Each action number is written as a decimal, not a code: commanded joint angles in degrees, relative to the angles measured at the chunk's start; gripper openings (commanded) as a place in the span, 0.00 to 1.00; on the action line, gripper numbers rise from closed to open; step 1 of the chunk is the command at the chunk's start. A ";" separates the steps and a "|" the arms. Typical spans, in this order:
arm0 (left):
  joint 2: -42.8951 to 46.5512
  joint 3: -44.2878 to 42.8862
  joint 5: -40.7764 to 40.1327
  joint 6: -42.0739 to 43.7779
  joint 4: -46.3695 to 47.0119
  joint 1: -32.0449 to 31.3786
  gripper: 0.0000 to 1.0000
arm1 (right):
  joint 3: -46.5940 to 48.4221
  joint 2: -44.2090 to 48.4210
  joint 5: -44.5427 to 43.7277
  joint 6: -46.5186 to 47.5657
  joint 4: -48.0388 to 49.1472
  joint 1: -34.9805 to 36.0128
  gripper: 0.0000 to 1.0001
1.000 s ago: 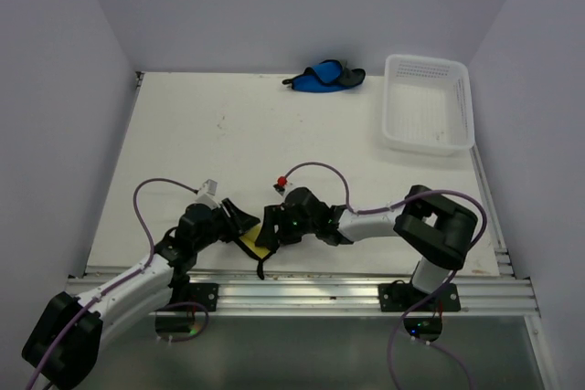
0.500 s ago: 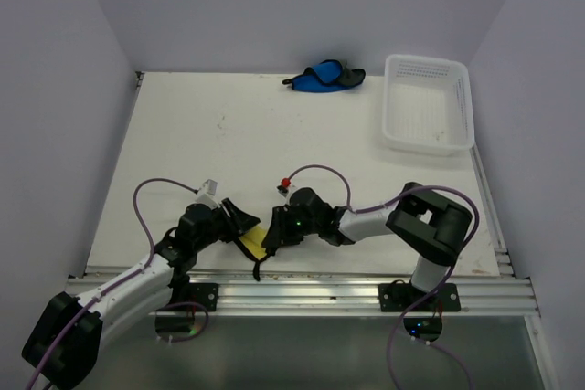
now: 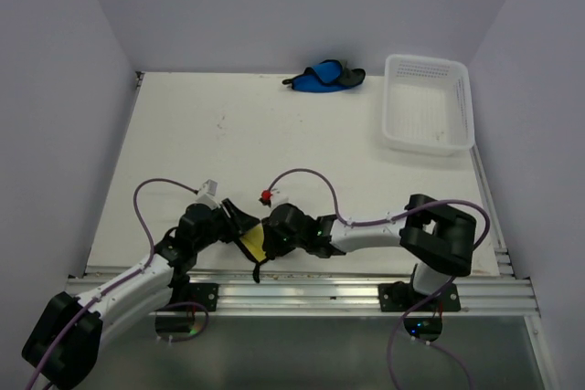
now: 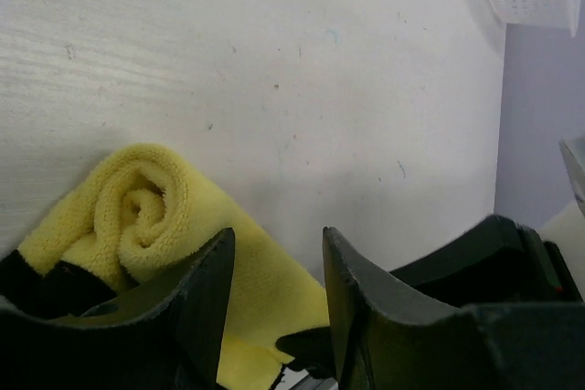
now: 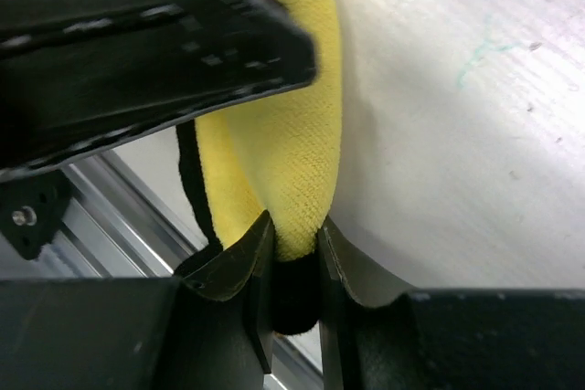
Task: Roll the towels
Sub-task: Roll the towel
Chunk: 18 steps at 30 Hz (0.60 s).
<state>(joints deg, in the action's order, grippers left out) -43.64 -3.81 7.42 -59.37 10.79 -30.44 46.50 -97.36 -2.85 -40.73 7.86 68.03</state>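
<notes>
The yellow towel lies at the near table edge between both grippers. In the left wrist view one end of it is curled into a loose roll and the rest lies flat. My left gripper stands open over it, its jaws astride the flat part beside the roll. My right gripper is shut on the yellow towel's dark-edged border, pinching a fold of the cloth. The blue towel lies bunched at the far edge of the table.
A white perforated basket stands at the far right. The aluminium rail runs along the near edge just below the towel. The left gripper's finger covers the upper left of the right wrist view.
My right gripper has slid left to the yellow towel and closed on its edge. The left arm has stayed where it was.
</notes>
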 commanded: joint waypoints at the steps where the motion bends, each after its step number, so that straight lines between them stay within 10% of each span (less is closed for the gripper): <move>1: -0.48 4.26 -2.50 1.37 -2.87 -0.06 0.48 | 5.51 0.42 -15.41 6.88 -11.54 5.88 0.09; 18: 1.54 -8.31 -3.38 3.04 -10.26 -0.06 0.49 | 26.01 -15.05 -46.89 11.99 -40.55 19.42 0.00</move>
<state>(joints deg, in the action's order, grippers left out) -42.96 -8.32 6.59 -58.70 3.11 -30.52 70.74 -111.04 -42.44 -29.87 -24.77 86.08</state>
